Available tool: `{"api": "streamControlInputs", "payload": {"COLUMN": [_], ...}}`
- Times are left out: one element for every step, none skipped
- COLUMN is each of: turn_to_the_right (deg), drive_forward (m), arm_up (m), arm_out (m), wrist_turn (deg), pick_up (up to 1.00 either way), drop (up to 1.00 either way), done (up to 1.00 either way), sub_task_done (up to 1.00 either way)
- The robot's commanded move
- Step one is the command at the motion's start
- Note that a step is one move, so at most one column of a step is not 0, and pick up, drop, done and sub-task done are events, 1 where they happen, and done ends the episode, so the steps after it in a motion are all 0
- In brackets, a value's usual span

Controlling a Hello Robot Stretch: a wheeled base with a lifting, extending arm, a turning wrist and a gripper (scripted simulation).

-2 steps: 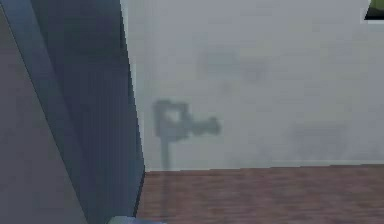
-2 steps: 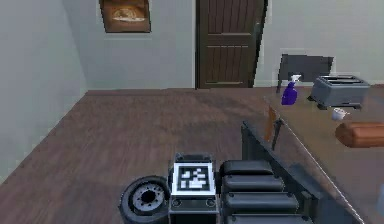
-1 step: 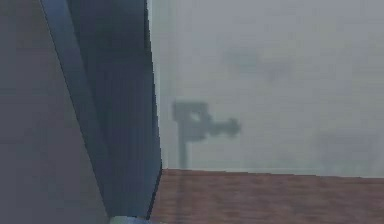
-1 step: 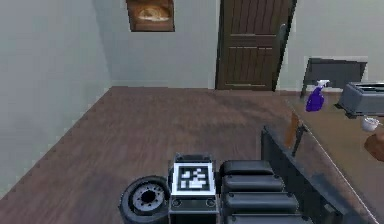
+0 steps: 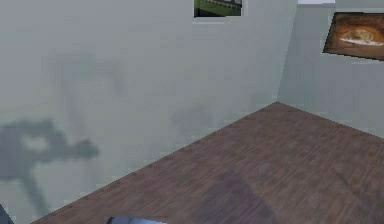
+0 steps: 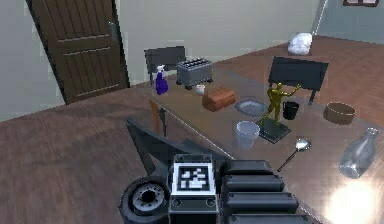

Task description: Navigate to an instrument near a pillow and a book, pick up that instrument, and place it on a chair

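A dark chair [image 6: 165, 57] stands at the far side of a wooden dining table [image 6: 320, 130]. A second dark chair [image 6: 298, 75] stands at the table's right side. Low in the arm side view sits the arm's dark body with a white marked square [image 6: 195, 178]. Up and left from it is another dark chair, at the table's near side. I cannot make out the gripper, so I cannot tell whether it holds anything. On the table are a toaster [image 6: 194, 72], a blue spray bottle [image 6: 160, 82], a gold statuette [image 6: 275, 105] and a ladle [image 6: 295, 152].
A brown panelled door [image 6: 80, 45] is in the wall at the arm side view's upper left. A white bundle [image 6: 300, 43] lies on the floor beyond the table. The forward view has grey walls meeting in a corner, dark wood floor [image 5: 250, 170] and two wall pictures [image 5: 358, 35].
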Motion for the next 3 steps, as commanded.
{"api": "streamControlInputs", "payload": {"turn_to_the_right": [0.0, 0.0, 0.0], "drive_forward": [0.00, 0.00, 0.00], "arm_up": [0.00, 0.00, 0.00], "arm_out": [0.48, 0.00, 0.00], "wrist_turn": [0.0, 45.0, 45.0], "pick_up": [0.00, 0.00, 0.00], "drop": [0.00, 0.00, 0.00], "done": [0.00, 0.00, 0.00], "sub_task_done": [0.00, 0.00, 0.00]}}
